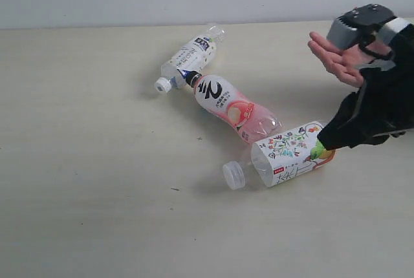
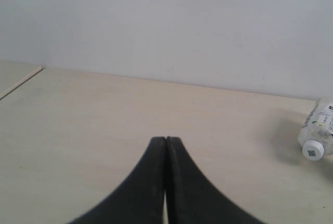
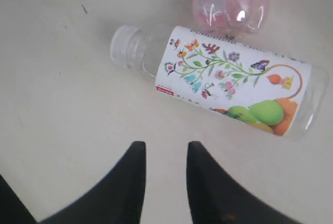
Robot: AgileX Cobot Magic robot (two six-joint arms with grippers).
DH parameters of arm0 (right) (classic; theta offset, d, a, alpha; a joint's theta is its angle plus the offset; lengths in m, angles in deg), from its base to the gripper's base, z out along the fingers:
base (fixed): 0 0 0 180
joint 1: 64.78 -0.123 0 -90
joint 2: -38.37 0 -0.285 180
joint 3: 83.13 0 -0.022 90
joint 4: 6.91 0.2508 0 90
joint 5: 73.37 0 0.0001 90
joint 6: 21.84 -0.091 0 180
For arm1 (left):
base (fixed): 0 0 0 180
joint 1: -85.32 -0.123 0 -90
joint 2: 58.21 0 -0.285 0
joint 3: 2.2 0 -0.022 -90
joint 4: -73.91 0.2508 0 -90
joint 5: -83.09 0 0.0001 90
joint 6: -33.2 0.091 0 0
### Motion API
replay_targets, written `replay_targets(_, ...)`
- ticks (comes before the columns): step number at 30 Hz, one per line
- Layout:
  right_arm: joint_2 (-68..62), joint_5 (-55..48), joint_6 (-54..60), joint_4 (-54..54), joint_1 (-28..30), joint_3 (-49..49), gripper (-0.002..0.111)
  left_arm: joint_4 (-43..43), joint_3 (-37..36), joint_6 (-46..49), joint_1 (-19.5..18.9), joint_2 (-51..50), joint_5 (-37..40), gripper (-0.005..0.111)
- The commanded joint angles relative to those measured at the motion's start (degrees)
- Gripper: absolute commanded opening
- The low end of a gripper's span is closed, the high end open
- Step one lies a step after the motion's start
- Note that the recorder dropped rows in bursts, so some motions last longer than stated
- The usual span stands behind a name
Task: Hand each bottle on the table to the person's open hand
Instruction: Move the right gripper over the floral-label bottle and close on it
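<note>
- Bottle with the fruit drawing (image 1: pixel 291 152) lies on its side on the table (image 1: pixel 84 181), lower right of centre in the exterior view. Its white cap (image 1: pixel 233 175) points to the lower left.
- The pink-peach bottle (image 1: pixel 229 106) lies just up and left of it. Its clear base ends right beside the fruit label, and I cannot tell whether the two touch. The white-and-navy bottle (image 1: pixel 191 57) lies further toward the top centre, near the pink one's black cap.
- The person's open hand (image 1: pixel 333 58) waits at the upper right, palm up, with nothing in it.
- My right gripper (image 3: pixel 164 148) hangs over the fruit bottle's base end. Its jaws are a narrow gap apart, with only bare table between them, and they are not touching the bottle.
- My left gripper (image 2: pixel 166 140) has its tips pressed together and holds nothing, over bare table away from the work.
- The bottle looks clear and empty, so I expect it to be light, with thin walls that dent under a hard squeeze.
- The glossy label may be slippery, and the round body will roll if I nudge it on one side only.
- I would take it across the labelled middle, jaws square to its long axis and opened wider than the body first.
- I would close only until it stops sliding. The pink bottle alongside could get bumped on the way down.
</note>
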Motion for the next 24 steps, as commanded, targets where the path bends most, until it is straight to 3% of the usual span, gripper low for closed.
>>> replay_targets(1, -5.44, 2.8, 0.44, -12.86, -6.97, -5.02, 0.047, -0.14, -0.01, 0.03, 0.35, 0.37, -0.06, 0.0)
replay_targets(9, -9.16, 8.87, 2.4, -27.15, -11.3, -6.63, 0.068, -0.14, -0.01, 0.03, 0.35, 0.37, -0.06, 0.0)
replay_targets(18, -13.3, 11.09, 10.87, -35.95, -11.3, -6.63, 0.069, -0.14, -0.01, 0.03, 0.35, 0.37, -0.06, 0.0)
replay_targets(24, -15.8, 13.85, 17.18, -36.2, -11.3, -6.63, 0.071, -0.14, -0.01, 0.03, 0.35, 0.37, -0.06, 0.0)
